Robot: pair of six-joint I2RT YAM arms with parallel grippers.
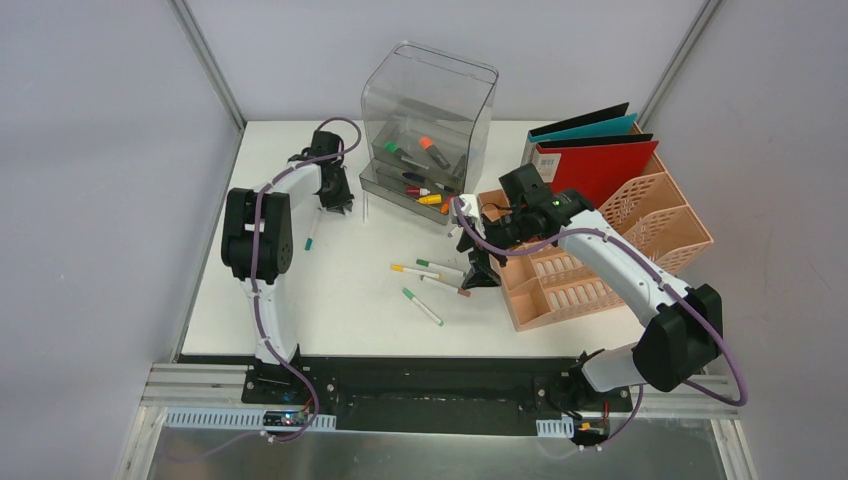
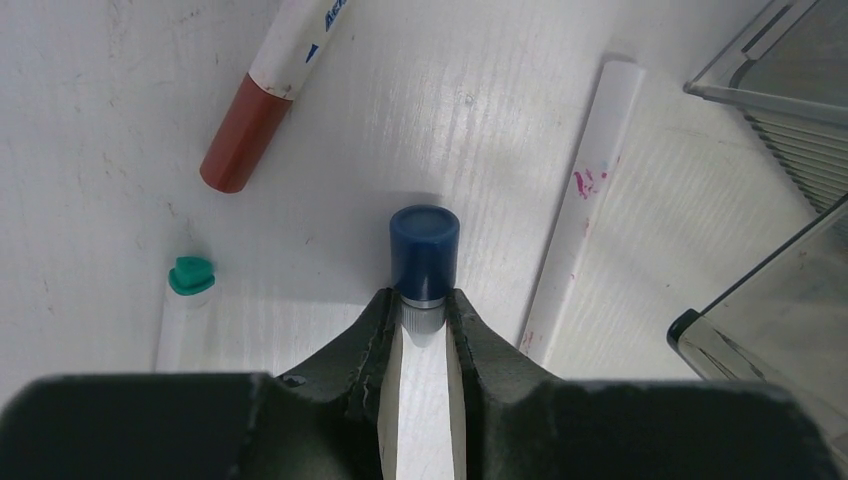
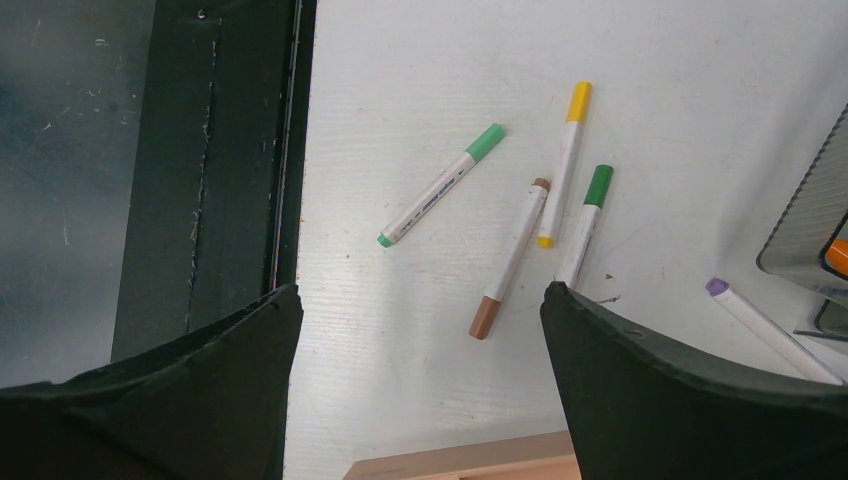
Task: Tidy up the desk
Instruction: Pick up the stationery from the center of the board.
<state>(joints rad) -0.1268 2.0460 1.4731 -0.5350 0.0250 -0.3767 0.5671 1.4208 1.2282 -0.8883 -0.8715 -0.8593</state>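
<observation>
I read left gripper (image 2: 424, 300) clamped on a blue-capped marker (image 2: 424, 248) by its white barrel, far left on the desk (image 1: 340, 300), near the clear drawer box (image 1: 425, 130), desk spanning between grey walls (image 1: 100, 150), right gripper (image 3: 420, 290) spread wide, empty, over four loose markers (image 3: 510, 258) mid-desk

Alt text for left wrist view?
The left gripper pinches a blue-capped marker just below its cap, over the white desk. A brown-capped marker and a green-capped marker lie to its left, a white marker to its right.

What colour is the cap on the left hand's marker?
Dark blue; the marker cap shows best in the left wrist view, at the left hand.
</observation>
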